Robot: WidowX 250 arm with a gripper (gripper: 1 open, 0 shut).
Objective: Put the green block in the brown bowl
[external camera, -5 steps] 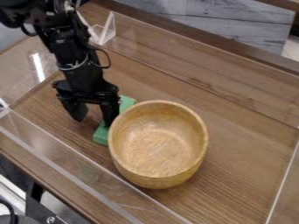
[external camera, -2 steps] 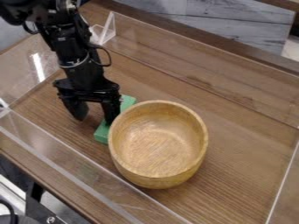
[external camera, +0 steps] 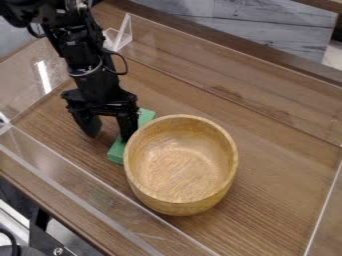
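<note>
The green block lies flat on the wooden table, just left of the brown bowl; only its near end and a sliver by the bowl's rim show. My black gripper points straight down over the block's left edge, jaws open, the right finger reaching down over the block's middle, the left one over bare wood to its left. Whether the fingers touch the block I cannot tell. The bowl stands upright and holds nothing.
A clear plastic wall runs along the table's near edge and around the left side. A small clear stand sits at the back left behind the arm. Bare wood stretches to the right of the bowl.
</note>
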